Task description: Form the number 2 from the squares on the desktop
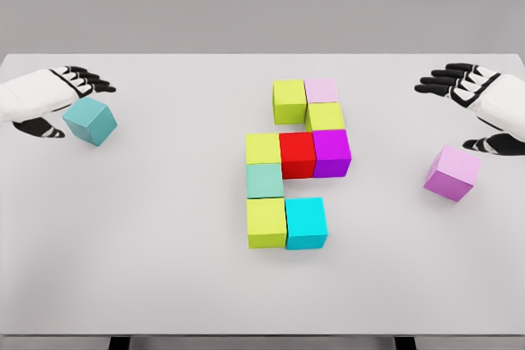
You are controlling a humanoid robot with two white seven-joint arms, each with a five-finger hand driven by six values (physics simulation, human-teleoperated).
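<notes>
head view: only one camera, everything below is from it
tabletop point(123, 268): white, carries all cubes
figure: nine cubes mid-tabletop, touching; top row green point(289, 101) + pale pink point(321, 90), yellow-green point(326, 115) under pink, middle row yellow point(262, 148), red point(297, 154), purple point(331, 152), then mint point(265, 179), bottom row lime point(267, 222) + cyan point(306, 222)
gaps (my read): top and bottom rows look one cube short of a 2
teal cube point(89, 120): near left edge, tilted, rests on the tabletop, near the fingers
left hand point(51, 104): open, not holding teal cube
violet cube point(452, 173): near right edge, tilted, just below right hand
right hand point(480, 104): fingers apart, contact with violet cube unclear
key relation: figure lies inboard of both hands; bottom-row gap faces the right edge, so right hand nearer to it
</notes>
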